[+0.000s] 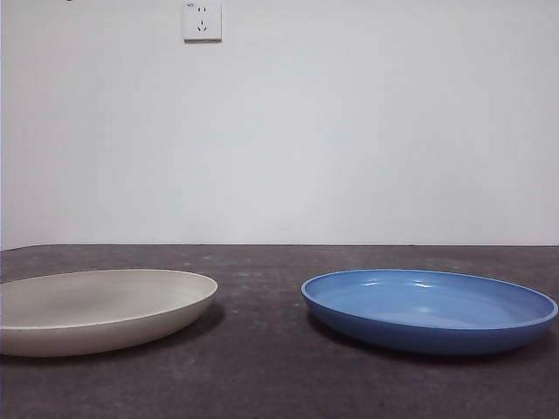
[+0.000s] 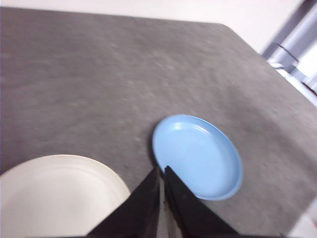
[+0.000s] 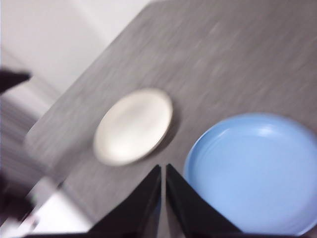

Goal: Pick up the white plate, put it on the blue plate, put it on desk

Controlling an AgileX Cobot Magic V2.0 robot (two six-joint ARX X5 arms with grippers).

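1. Front view shows the desk (image 1: 279, 375), dark grey-brown and speckled, running wide across the bottom with a white wall (image 1: 349, 131) behind it.
2. On the desk sit two plates, side by side and apart, with bare desk between them. The white plate (image 1: 96, 310) is on the left in this view and runs off the picture's edge. The blue plate (image 1: 430, 310) is on the right. Both lie flat and right way up.
3. No arm shows in the front view. Both arms are up high, looking down at the desk.
4. The left gripper (image 2: 162, 171) hangs in the air, touching neither plate. Its two black jaws are pressed together, with only a thin line between them, and they hold nothing. From this camera the white plate (image 2: 54, 193) is the nearer one.
5. The right gripper (image 3: 163, 168) also hangs in the air, with its jaws together and nothing held. Its picture is blurry. Here the blue plate (image 3: 252, 173) is the nearer one and the white plate (image 3: 133, 126) lies farther off.
6. High on the wall is a small white power socket (image 1: 202, 20).
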